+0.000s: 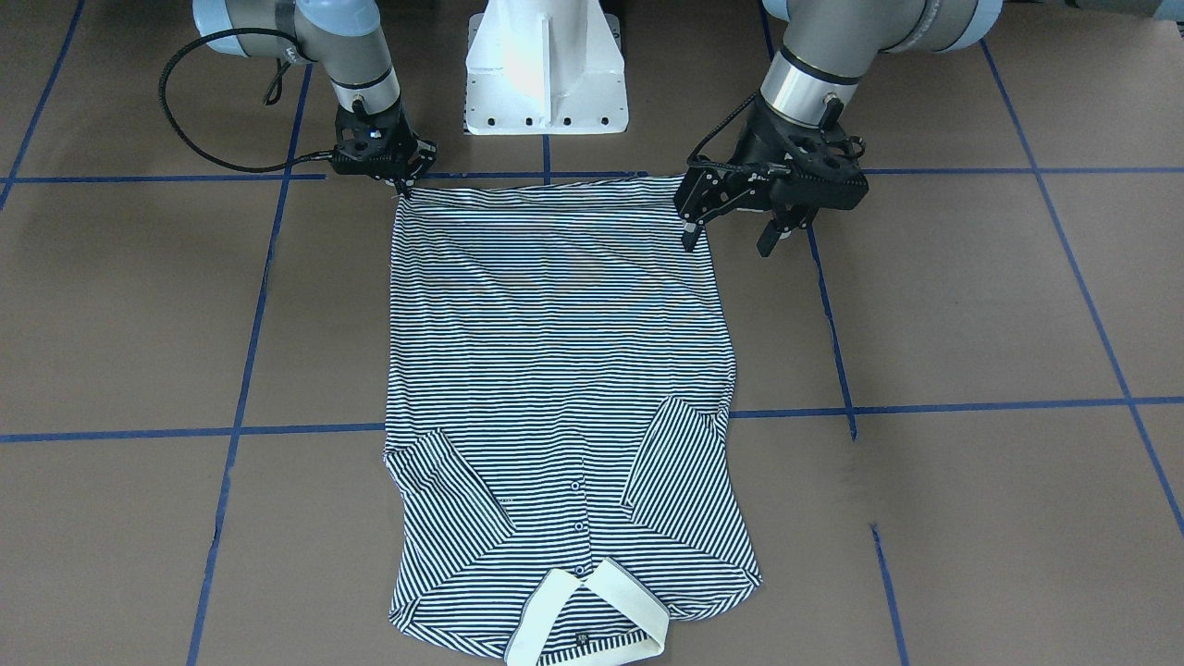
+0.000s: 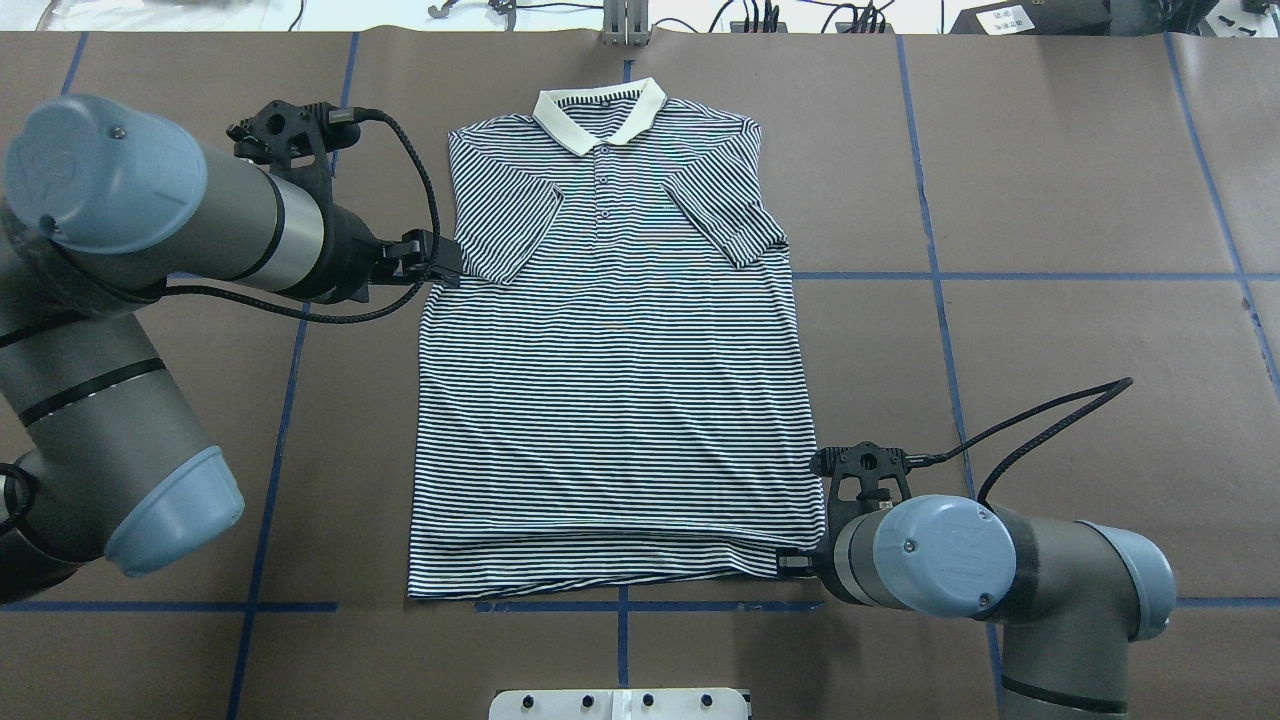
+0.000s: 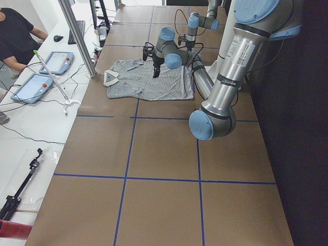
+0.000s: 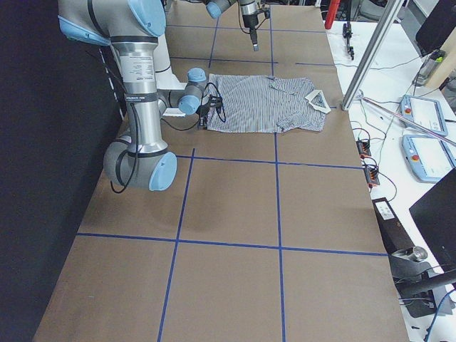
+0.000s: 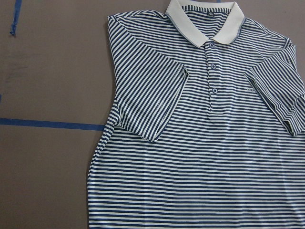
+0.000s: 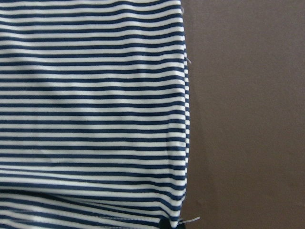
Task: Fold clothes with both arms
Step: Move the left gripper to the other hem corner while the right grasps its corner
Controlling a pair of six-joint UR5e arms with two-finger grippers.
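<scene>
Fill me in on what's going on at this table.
A striped polo shirt lies flat, front up, on the table, with its sleeves turned inward over the body. The robot's right claw is down at one hem corner; whether it has pinched the fabric is unclear. The left claw hangs open, raised above the shirt's opposite edge. The body has not yet been folded over.
</scene>
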